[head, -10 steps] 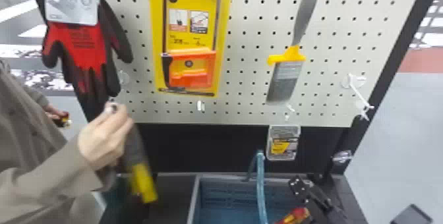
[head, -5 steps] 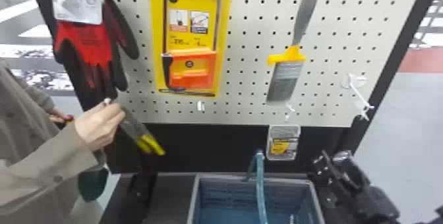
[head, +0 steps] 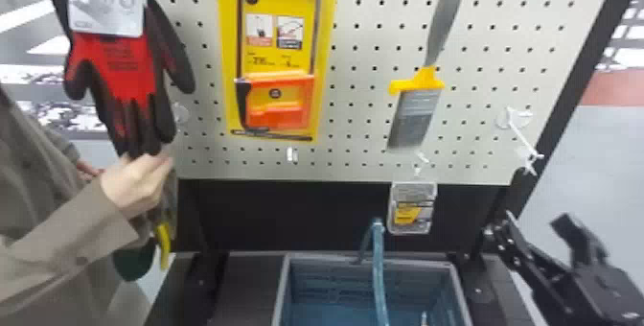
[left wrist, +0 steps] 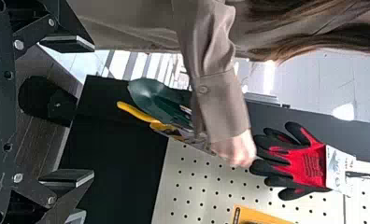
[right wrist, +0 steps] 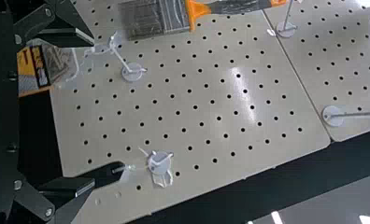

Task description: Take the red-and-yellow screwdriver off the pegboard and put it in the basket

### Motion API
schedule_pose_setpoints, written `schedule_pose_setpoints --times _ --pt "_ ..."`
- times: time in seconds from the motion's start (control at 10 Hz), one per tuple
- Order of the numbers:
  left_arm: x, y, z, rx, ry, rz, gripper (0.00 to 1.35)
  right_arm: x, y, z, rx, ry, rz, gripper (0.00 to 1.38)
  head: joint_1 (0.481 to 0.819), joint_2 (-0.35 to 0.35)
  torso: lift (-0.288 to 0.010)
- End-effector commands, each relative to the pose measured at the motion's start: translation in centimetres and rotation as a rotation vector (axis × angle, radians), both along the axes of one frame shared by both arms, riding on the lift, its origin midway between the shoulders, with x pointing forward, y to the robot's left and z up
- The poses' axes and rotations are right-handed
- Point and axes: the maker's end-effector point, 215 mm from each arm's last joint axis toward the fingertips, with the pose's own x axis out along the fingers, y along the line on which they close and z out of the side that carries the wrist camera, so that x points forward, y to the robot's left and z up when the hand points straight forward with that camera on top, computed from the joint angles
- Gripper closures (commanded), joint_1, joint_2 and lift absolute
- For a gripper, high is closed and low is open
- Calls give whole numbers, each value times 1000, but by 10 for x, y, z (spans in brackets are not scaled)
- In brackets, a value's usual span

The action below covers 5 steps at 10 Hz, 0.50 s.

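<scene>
The right hand (head: 536,219) gapes open; in the basket (head: 330,259), a slim tip (head: 424,319) points up.

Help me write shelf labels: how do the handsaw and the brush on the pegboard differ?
The saw is mounted on a yellow card; the brush has no such card. The saw hangs nearly straight, while the brush leans. The saw has an orange grip, the brush a gray handle. Both hang against the pegboard.
</scene>
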Motion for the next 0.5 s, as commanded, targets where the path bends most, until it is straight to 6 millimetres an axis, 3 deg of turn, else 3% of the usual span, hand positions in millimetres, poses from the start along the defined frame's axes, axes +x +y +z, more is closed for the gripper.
schedule_pose_setpoints --times 0.0,0.1,0.2,0.4 --pt "0 4 1 4 -3 14 326 -20 -26 14 -283 -38 -109 229 549 0 -100" --pt "-1 7 1 6 -2 24 326 -34 -35 27 -479 -64 -154 225 549 0 -100" --pt "0 10 2 12 -7 33 321 -43 -31 34 -635 -88 -140 226 549 0 -100" --pt "2 13 3 29 -9 32 320 -48 -29 6 -772 -53 -58 229 549 0 -100"
